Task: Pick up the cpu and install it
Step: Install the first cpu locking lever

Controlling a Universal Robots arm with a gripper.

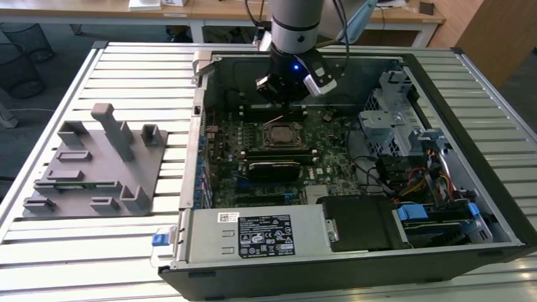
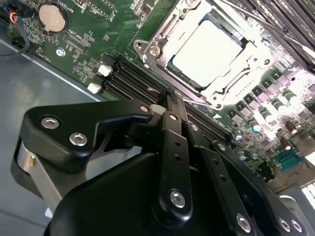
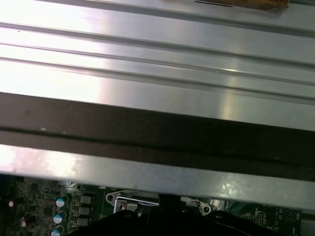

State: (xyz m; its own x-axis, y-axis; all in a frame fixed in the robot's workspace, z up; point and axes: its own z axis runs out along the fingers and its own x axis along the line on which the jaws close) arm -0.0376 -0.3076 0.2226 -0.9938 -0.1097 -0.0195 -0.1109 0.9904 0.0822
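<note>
Second wrist view: cpu (image 2: 209, 49) in socket (image 2: 160, 37).

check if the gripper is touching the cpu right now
Apart. In the second wrist view the cpu lies in its socket with the socket's metal frame between it and the gripper; nothing rests on its silvery top.
</note>
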